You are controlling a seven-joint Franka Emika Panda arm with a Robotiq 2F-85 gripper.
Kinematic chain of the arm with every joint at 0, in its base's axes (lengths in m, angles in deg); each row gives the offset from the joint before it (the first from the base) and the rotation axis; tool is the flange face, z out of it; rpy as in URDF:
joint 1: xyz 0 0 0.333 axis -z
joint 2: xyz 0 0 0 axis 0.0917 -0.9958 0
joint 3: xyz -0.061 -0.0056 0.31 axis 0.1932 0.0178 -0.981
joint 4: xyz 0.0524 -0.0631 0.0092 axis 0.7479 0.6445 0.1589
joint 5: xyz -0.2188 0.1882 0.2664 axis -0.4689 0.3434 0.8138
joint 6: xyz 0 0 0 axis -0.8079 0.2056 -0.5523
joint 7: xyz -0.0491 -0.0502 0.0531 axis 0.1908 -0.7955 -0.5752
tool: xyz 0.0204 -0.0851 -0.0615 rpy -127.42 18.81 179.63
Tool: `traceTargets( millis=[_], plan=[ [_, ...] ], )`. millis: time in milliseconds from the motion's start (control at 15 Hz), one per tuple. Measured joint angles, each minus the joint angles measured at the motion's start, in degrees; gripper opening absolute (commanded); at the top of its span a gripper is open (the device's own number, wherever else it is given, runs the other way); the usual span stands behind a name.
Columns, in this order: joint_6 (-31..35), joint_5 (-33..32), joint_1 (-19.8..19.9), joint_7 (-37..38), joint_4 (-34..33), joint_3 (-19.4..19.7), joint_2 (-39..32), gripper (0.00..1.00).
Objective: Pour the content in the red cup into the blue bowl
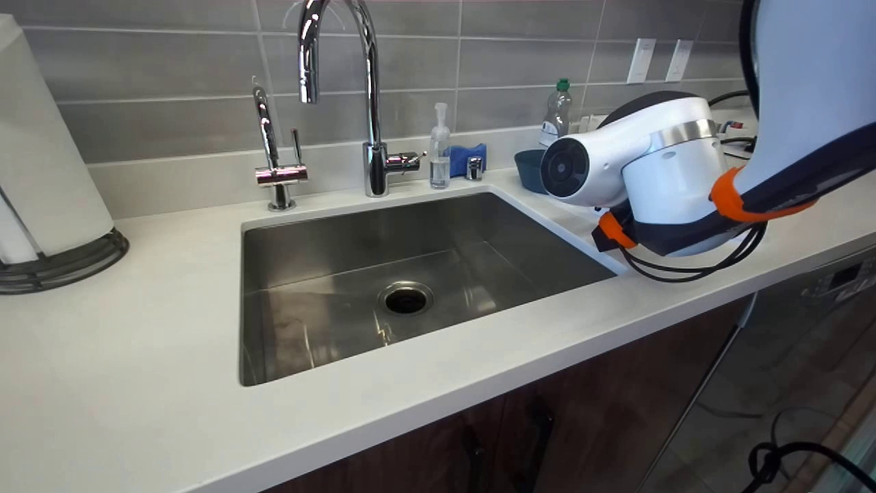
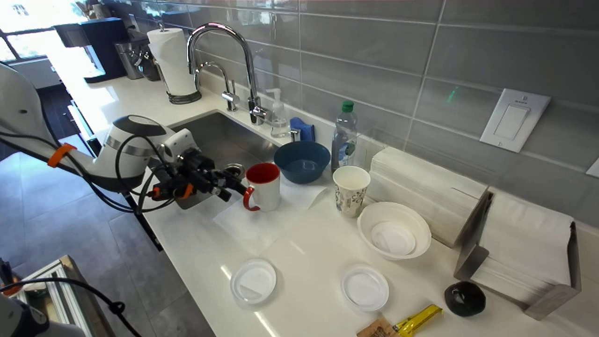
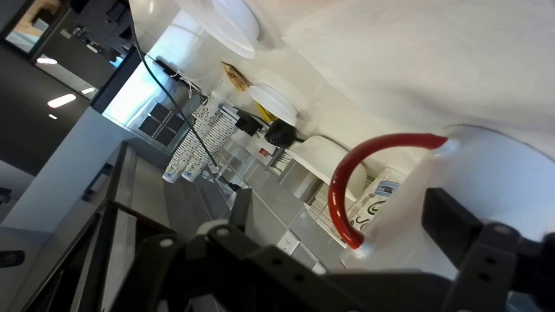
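The red cup (image 2: 269, 195) is a mug with a white outside, red inside and red loop handle. It stands upright on white paper on the counter; its contents do not show. My gripper (image 2: 234, 191) is beside the mug, on its handle side. In the wrist view the gripper (image 3: 344, 216) is open, one finger at the left and one in front of the white mug wall (image 3: 403, 229), with the red handle between them. The dark blue bowl (image 2: 302, 164) stands just behind the mug; it also shows in an exterior view (image 1: 529, 171), partly behind the arm.
The sink (image 1: 410, 274) and tall faucet (image 2: 250, 70) are beside the arm. A green-capped bottle (image 2: 344, 135), paper cup (image 2: 351, 187) and white bowl (image 2: 393, 213) stand near the wall. Small white dishes (image 2: 253, 281) (image 2: 365, 287) and napkin holders (image 2: 529, 262) are farther along the counter.
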Motion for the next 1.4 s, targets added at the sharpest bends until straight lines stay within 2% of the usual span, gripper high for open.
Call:
traceTargets(
  millis=[533, 1067, 1400],
  plan=[
    [2.34, 4.02, -0.81, -3.82, 0.22, -0.02, 5.16, 1.0],
    [13.65, 5.7, -4.3, -9.42, 3.39, 0.55, 7.44, 1.0],
    [16.34, 9.07, -7.0, -13.66, 6.82, 1.43, 7.75, 1.0]
  ],
)
